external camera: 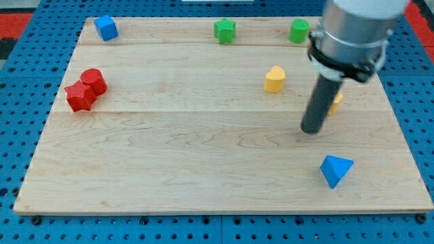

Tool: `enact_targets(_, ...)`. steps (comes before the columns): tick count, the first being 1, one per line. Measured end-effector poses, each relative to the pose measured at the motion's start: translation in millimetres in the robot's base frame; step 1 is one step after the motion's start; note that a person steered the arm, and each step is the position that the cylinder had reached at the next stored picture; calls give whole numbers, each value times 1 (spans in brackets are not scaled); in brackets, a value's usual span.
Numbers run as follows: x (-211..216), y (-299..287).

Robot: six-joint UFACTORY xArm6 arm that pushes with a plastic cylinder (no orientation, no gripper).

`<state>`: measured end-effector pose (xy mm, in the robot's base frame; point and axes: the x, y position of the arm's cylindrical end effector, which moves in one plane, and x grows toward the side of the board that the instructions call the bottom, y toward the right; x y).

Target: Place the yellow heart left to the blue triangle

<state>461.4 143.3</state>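
Note:
The yellow heart lies right of the board's centre, toward the view's top. The blue triangle lies at the lower right of the board. My tip stands between them, below and to the right of the heart and above and slightly left of the triangle, touching neither. A second yellow block is mostly hidden behind the rod, so its shape cannot be made out.
A blue cube sits at the top left. A green block and a second green block sit along the top edge. A red cylinder and a red star-like block touch at the left.

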Motion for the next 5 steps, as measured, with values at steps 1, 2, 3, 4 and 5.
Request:
enact_targets(1,-63,4)
enact_targets(2,-96,0)
enact_targets(3,-75,-49)
enact_targets(4,-35,-103)
enact_targets(5,-73,-81)
